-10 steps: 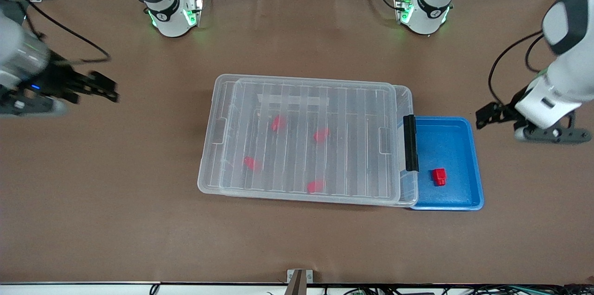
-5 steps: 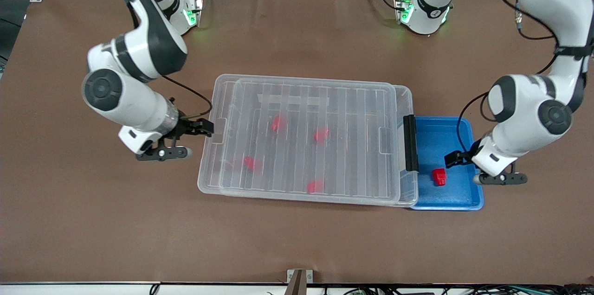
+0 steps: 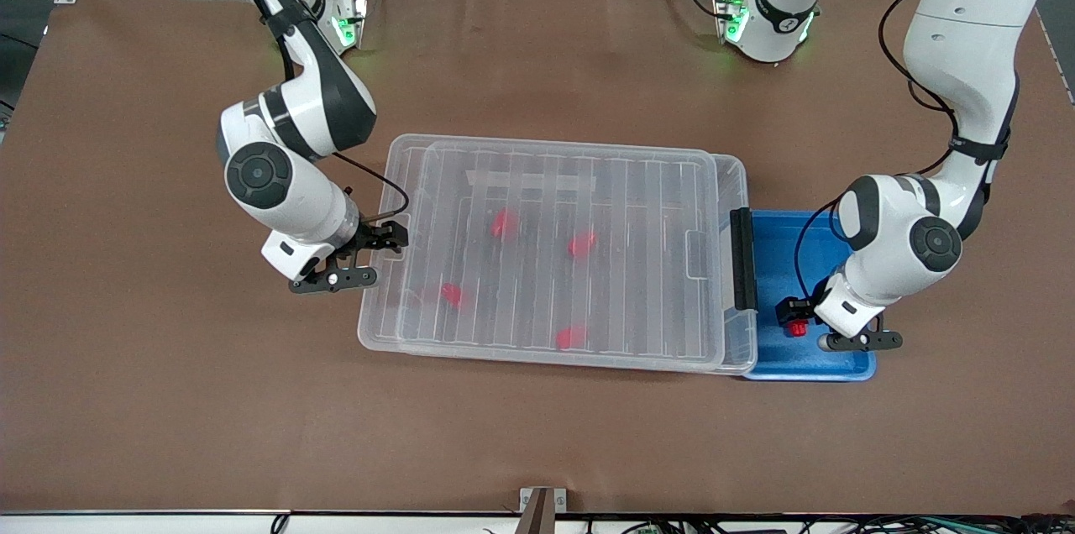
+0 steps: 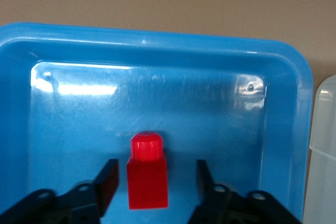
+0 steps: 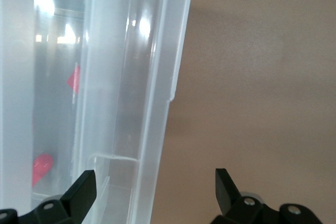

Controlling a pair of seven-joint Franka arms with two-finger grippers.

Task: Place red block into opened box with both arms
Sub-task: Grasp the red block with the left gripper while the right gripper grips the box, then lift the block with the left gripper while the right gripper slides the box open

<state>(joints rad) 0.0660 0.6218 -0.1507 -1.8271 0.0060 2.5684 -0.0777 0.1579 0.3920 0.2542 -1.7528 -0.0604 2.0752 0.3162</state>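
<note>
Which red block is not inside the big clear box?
The red block lying in the blue tray, between the left hand's fingers. The others sit under the box's lid.

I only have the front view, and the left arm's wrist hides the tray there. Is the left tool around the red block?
Observer: Yes. The left wrist view shows the left tool straddling the block, with a gap at each finger.
Operator: Where does its stub point?
Observer: Away from the wrist, toward the tray's wall.
Operator: And the right tool?
Observer: The right tool is open, with the box's rim between its fingers.
</note>
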